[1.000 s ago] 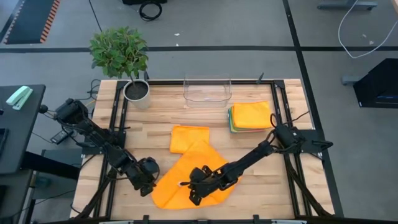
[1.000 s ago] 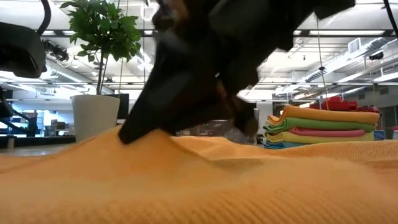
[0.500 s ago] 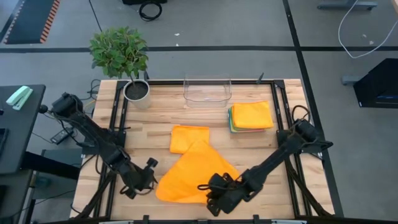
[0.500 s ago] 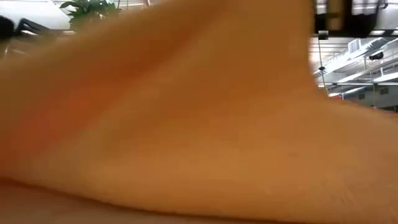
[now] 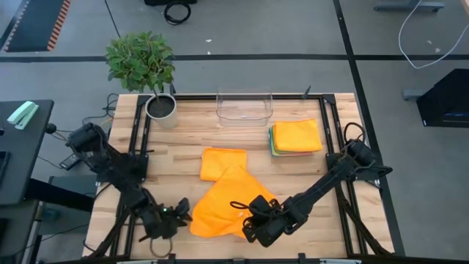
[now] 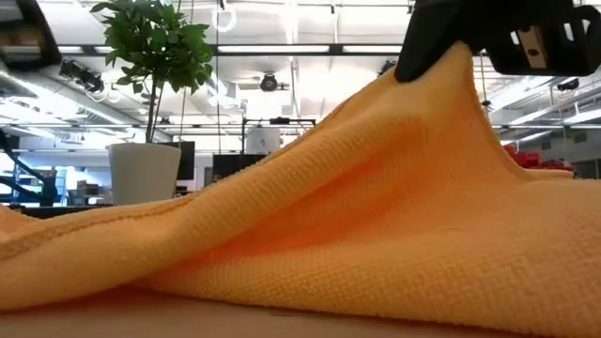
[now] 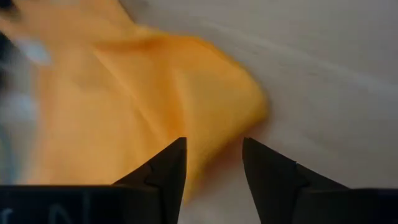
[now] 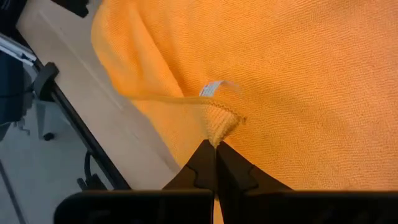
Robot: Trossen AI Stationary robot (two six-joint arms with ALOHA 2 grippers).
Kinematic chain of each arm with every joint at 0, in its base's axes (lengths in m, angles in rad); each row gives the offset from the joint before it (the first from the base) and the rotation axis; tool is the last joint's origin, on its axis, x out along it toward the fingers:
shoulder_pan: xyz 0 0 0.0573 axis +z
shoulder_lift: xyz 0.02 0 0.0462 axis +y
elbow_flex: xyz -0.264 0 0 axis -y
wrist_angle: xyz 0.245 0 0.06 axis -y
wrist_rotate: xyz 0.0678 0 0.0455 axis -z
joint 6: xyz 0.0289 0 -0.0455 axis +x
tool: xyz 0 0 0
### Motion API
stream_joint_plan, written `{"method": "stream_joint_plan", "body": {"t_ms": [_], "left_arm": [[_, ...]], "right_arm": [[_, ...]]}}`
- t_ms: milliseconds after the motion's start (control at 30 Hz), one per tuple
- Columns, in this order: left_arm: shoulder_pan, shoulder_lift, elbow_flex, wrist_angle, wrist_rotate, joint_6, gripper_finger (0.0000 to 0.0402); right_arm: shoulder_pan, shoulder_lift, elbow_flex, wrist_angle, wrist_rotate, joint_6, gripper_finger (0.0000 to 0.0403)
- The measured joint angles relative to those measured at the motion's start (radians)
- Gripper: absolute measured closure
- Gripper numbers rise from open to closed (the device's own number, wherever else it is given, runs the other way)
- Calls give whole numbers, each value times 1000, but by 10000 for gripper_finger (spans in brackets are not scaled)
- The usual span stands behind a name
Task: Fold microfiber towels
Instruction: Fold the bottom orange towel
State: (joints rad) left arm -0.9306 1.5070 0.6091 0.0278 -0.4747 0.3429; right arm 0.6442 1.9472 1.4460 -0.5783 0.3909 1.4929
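Observation:
An orange microfiber towel (image 5: 227, 204) lies crumpled on the table near the front edge, and fills the low view (image 6: 310, 225). My right gripper (image 8: 216, 146) is shut on one corner of it and holds that corner up. My left gripper (image 7: 213, 149) is open at the towel's near left corner (image 7: 242, 106), low over the table; whether it touches the cloth, I cannot tell. A folded orange towel (image 5: 222, 161) lies flat behind the crumpled one. At the back right is a stack of folded towels (image 5: 295, 136) with an orange one on top. My right gripper pinches a hemmed corner of the towel (image 8: 219, 124) between its two fingers, beside the white tag (image 8: 214, 88). The fingers slant down onto it from the right. The corner is lifted off the table (image 6: 441, 66), and the cloth slopes down from it like a tent onto the tabletop.
A clear plastic bin (image 5: 244, 106) stands at the far edge. A potted plant (image 5: 150, 73) stands at the far left corner. Black frame rails (image 5: 139, 147) run along the left and right sides of the wooden table.
My right gripper has risen and gone toward the table's right edge with the towel's corner, so the cloth has been pulled up into a slope and its near left part drawn inward. My left gripper has rolled about its own axis beside the towel's near left corner.

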Motion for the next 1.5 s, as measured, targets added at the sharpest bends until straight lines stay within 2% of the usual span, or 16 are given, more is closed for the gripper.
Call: {"method": "stream_joint_plan", "body": {"t_ms": [67, 133, 433, 567, 833, 1133, 1267, 1367, 1433, 1500], "left_arm": [[-25, 6, 11, 4, -83, 130, 242], [-34, 7, 11, -4, -108, 240, 245], [-19, 60, 11, -2, -82, 547, 244], [-28, 98, 10, 82, -52, 641, 248], [-26, 101, 57, 100, -52, 623, 266], [-23, 189, 87, 125, -51, 622, 293], [-48, 195, 123, 138, -51, 610, 322], [-56, 195, 154, 136, -56, 566, 363], [-56, 195, 182, 131, -75, 500, 389], [-44, 195, 223, 127, -132, 433, 391]], "right_arm": [[-2, 0, 0, -1, -4, -3, 396], [-2, 0, 0, -1, -6, -2, 396], [-2, 0, 0, 1, -10, -1, 396], [-2, 0, 0, 1, -11, -1, 396], [-2, 0, 0, 0, -10, -7, 396], [0, 0, 0, 0, -15, -7, 396], [4, 0, 0, -1, -25, -6, 396], [13, -6, 0, -4, -25, -8, 396], [26, -28, 0, -7, -6, -10, 396], [45, -70, 0, -29, 38, -6, 396]]}}
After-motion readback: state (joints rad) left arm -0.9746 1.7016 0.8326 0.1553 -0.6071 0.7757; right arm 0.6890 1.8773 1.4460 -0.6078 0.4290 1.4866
